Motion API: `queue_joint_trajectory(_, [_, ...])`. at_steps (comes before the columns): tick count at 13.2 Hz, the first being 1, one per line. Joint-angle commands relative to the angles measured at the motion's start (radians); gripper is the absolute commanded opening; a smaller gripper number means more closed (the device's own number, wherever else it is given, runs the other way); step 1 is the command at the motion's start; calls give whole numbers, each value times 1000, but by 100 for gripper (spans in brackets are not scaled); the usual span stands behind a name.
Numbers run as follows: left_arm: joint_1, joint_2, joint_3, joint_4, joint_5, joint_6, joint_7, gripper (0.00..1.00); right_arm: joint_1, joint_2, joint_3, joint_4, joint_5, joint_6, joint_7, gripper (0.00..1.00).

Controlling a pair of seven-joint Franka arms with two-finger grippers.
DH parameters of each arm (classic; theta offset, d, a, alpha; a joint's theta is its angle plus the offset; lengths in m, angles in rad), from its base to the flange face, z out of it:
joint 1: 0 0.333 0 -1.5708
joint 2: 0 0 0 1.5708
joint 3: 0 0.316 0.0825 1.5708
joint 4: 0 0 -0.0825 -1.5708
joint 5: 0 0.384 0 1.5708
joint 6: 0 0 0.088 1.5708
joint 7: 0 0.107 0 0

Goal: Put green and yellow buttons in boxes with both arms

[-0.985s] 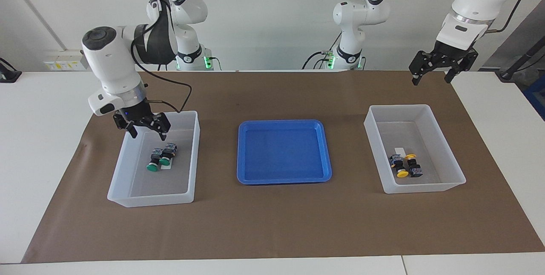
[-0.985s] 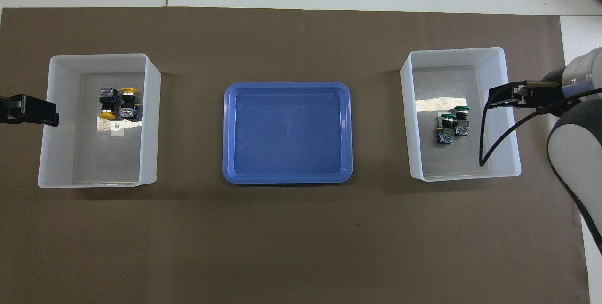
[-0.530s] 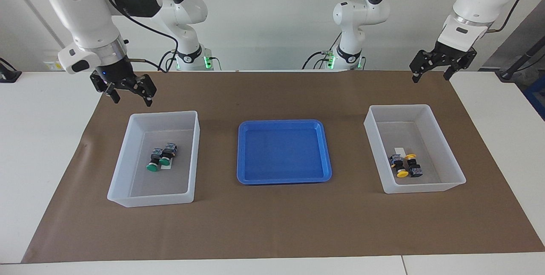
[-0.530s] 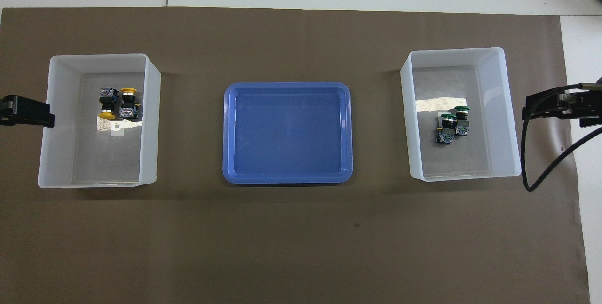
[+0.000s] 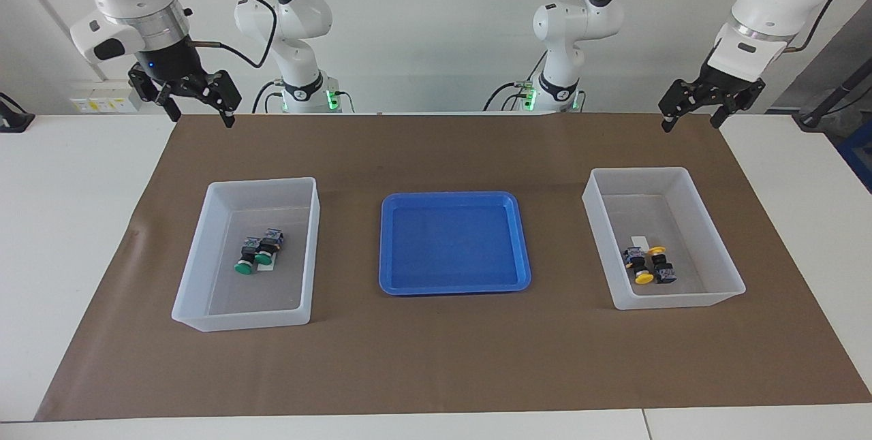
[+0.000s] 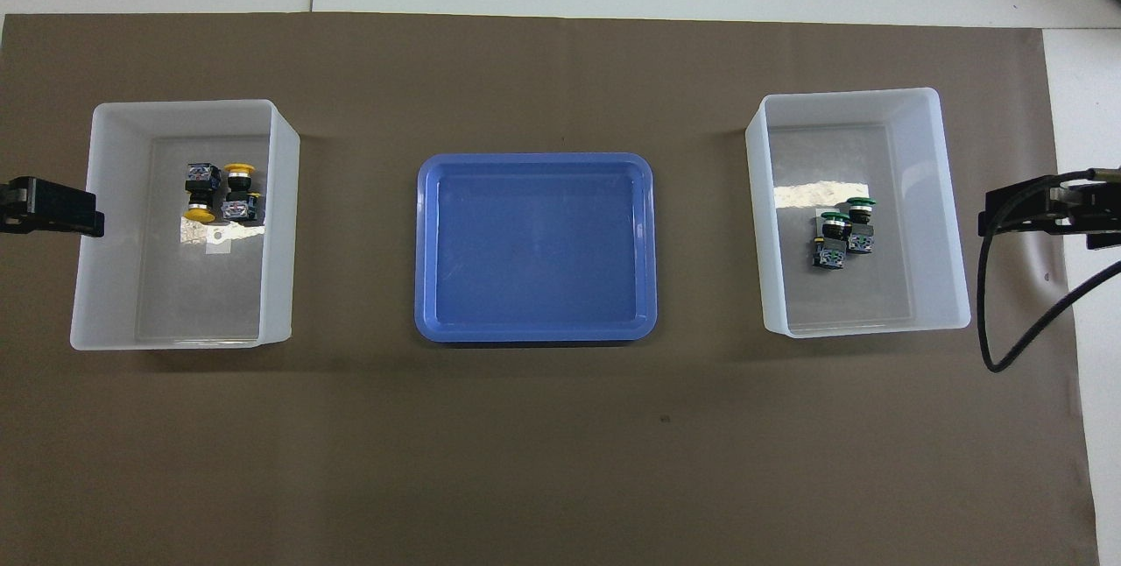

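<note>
Two green buttons (image 5: 257, 253) lie side by side in the translucent box (image 5: 240, 321) toward the right arm's end; they also show in the overhead view (image 6: 842, 233), in that box (image 6: 854, 95). Two yellow buttons (image 5: 647, 265) lie in the other box (image 5: 640, 171) toward the left arm's end, also in the overhead view (image 6: 219, 194), (image 6: 179, 105). My right gripper (image 5: 201, 113) (image 6: 1025, 207) is open and empty, raised over the mat's edge beside its box. My left gripper (image 5: 689, 123) is open and empty, raised over the mat's edge.
A shallow blue tray (image 5: 453, 242) with nothing in it lies between the two boxes, also in the overhead view (image 6: 534, 246). A brown mat (image 5: 436, 358) covers the white table. A black cable (image 6: 1007, 347) hangs from the right arm.
My right gripper has risen from over the box with the green buttons and drawn back to the mat's edge. The left gripper has hardly moved. The buttons have stayed put.
</note>
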Motion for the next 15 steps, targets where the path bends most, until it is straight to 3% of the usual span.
queue_joint_trajectory(1, [6, -28, -2, -31, -5, 16, 8, 100, -24, -14, 9, -37, 2, 26, -37, 100])
queue_joint_trajectory(15, [4, -28, -2, -34, -4, 21, 7, 100, -21, -24, 11, -41, 3, 16, -37, 100])
